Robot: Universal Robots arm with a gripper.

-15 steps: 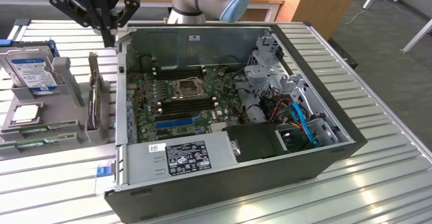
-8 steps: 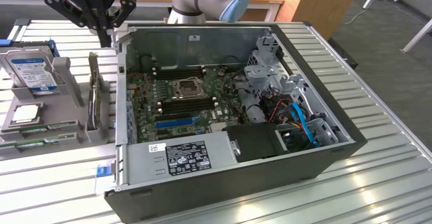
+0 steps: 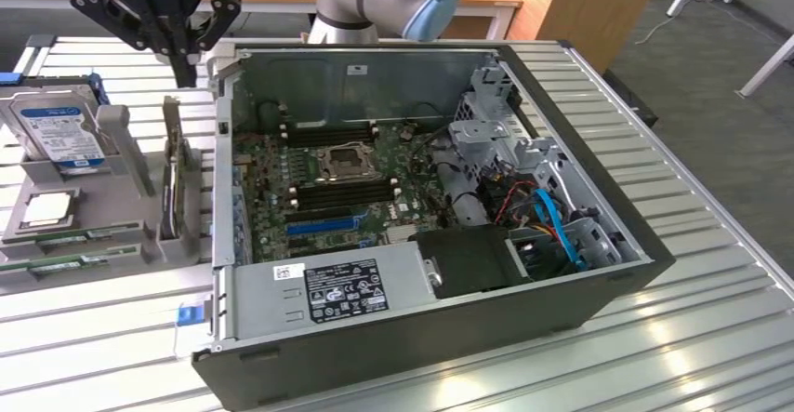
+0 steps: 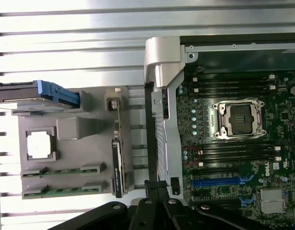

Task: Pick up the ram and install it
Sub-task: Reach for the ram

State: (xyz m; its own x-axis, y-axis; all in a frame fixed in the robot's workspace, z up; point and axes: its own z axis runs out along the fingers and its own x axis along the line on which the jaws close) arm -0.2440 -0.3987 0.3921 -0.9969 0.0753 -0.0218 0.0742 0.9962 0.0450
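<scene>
The gripper (image 3: 186,73) hangs in the upper left of the exterior view, above the table (image 3: 694,338) and just outside the back corner of the open computer case (image 3: 596,291). Its jaws are pressed together and hold nothing; in the wrist view the gripper (image 4: 157,188) sits over the case's edge.

The ram (image 3: 56,239) lies flat at the lower left of the exterior view, in the front of a grey holder (image 3: 93,209), with a second green stick (image 3: 50,265) just beside it. The wrist view shows the ram (image 4: 63,170) well apart from the jaws.

On the same holder a hard drive (image 3: 56,128) with a blue label stands towards the back, and an expansion card (image 3: 178,184) stands on edge next to the case. Inside the case, black memory slots (image 3: 341,192) flank the processor socket (image 3: 344,161).
</scene>
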